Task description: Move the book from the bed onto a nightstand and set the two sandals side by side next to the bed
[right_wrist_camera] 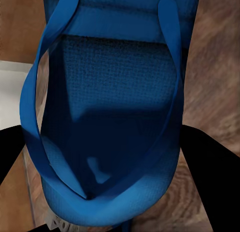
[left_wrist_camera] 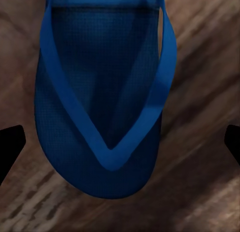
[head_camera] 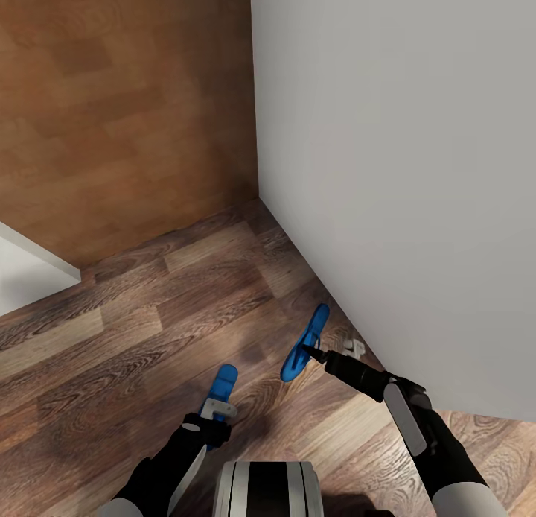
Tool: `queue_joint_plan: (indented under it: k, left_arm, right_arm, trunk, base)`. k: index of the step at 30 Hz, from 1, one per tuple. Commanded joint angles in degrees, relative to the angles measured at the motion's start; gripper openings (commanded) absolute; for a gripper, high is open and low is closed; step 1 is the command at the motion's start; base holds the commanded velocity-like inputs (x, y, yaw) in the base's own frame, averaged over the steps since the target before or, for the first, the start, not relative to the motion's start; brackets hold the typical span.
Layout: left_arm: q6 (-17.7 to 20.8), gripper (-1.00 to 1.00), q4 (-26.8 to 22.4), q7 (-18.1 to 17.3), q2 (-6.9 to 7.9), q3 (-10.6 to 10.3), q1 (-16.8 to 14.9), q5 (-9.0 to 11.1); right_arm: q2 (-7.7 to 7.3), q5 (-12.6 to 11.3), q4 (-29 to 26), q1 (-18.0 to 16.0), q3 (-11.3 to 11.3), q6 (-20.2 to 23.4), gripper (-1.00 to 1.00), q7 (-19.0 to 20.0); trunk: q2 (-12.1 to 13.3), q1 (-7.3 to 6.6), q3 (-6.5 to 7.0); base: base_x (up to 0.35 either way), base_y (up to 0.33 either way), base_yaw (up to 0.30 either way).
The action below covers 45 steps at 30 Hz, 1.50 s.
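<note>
Presently, you face a corner of the bedroom: a white wall (head_camera: pixel 394 167) fills the right side of the head view, a brown wooden panel (head_camera: pixel 126 107) stands at the rear left, and the wood-plank floor (head_camera: pixel 149 338) runs between them. A white block (head_camera: pixel 30 275) juts in at the floor's left edge.

Your right arm holds one blue sandal (head_camera: pixel 305 342) raised and tilted on edge, close to the foot of the white wall. The right gripper (head_camera: pixel 316 355) is clamped on it: in the right wrist view the dark fingers (right_wrist_camera: pixel 207 162) press against both sides of the sole (right_wrist_camera: pixel 112 127), at the toe end, straps facing the camera.

The second sandal (head_camera: pixel 221 389) lies flat on the floor, nearer your base and to the left of the first, the two apart. Your left gripper (head_camera: pixel 216 413) sits directly over it. In the left wrist view its fingers (left_wrist_camera: pixel 10 147) stand spread wide at either side of that sandal (left_wrist_camera: pixel 102 101), clear of its edges, so it is released.
</note>
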Motion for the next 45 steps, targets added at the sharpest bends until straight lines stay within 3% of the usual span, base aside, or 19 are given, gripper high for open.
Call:
queue_joint_plan:
  k: [1, 32, 45]
  left_arm:
    - [0.3, 1.0, -0.1, 0.4, 0.04, -0.3, 0.0, 0.3]
    - [0.3, 1.0, -0.1, 0.5, 0.04, -0.3, 0.0, 0.3]
    - [0.3, 1.0, -0.1, 0.4, 0.04, -0.3, 0.0, 0.3]
  right_arm:
    - [0.01, -0.3, 0.0, 0.0, 0.0, 0.4, -1.0, 0.0]
    - [0.03, -0.3, -0.2, 0.0, 0.0, 0.4, -1.0, 0.0]
    - [0.04, -0.3, -0.3, 0.0, 0.0, 0.4, -1.0, 0.0]
  trunk:
    - [0.0, -0.01, -0.03]
    - [0.0, -0.01, -0.03]
    - [-0.2, 0.28, -2.47]
  base:
    - [0.0, 0.0, 0.0]
    - [0.067, 0.0, 0.0]
    - [0.0, 0.0, 0.0]
